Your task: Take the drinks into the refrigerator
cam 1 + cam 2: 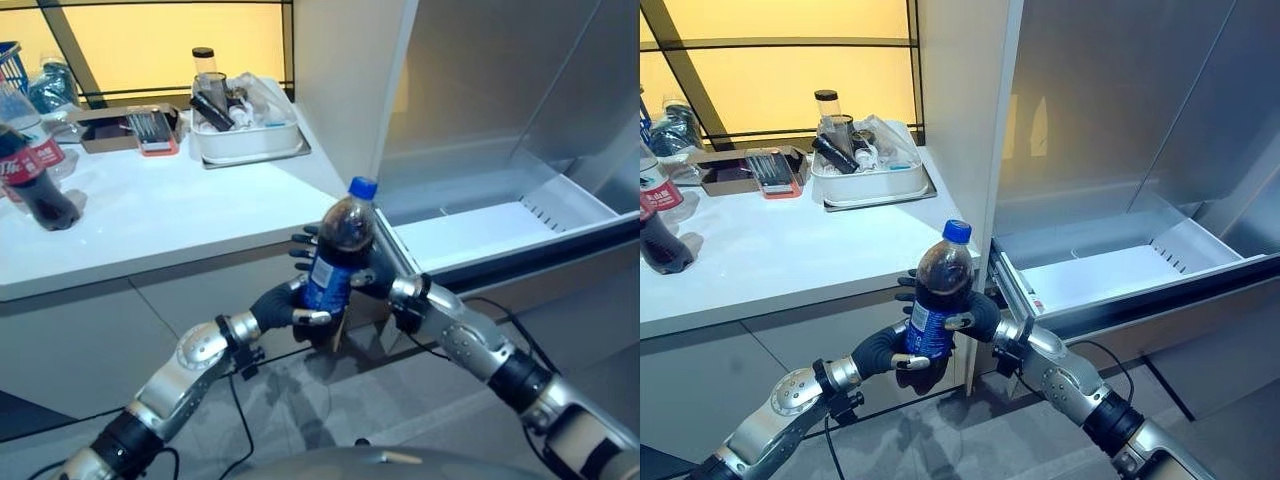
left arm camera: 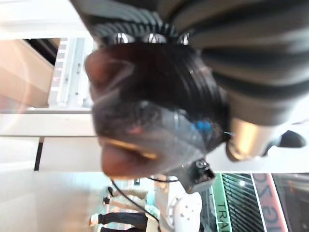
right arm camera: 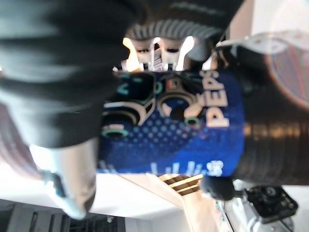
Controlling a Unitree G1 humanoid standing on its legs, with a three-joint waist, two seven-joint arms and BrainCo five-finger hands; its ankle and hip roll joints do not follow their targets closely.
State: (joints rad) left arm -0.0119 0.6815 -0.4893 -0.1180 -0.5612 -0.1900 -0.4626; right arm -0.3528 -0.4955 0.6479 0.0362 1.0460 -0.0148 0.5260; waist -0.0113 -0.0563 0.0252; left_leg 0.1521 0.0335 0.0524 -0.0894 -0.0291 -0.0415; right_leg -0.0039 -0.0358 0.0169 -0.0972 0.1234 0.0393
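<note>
Far left on the white counter (image 1: 180, 215) we see a second cola bottle (image 1: 28, 175) with a red label, standing upright and waiting its turn. Further right along the counter sits a flat box of small tools (image 1: 150, 130), then a white tub (image 1: 245, 140) crammed with jars and bits.

Now the action, front and centre: our left hand (image 1: 885, 350) comes in from the lower left with fingers curled round the lower body of the blue-capped cola bottle (image 1: 937, 300). Our right hand (image 1: 980, 318) rests against it from the other side, thumb and fingers open across the blue label. So both hands are on the one bottle, held upright in the air just off the near edge of the counter, not yet in the fridge.

To the right, the open refrigerator drawer (image 1: 500, 225) stands pulled out, its white floor bare.

What could go wrong? We judge this a two-handed moment, and if one hand lets go before the other has a firm hold, the smooth round bottle could slip and drop to the floor. Swinging right, the bottle could also clip the drawer's near front rail, or tip over once set down, being tall and narrow.

As for writing: the bottle's blue label carries white lettering in the right wrist view, and the far bottle's red label has white script; we leave both unread.
</note>
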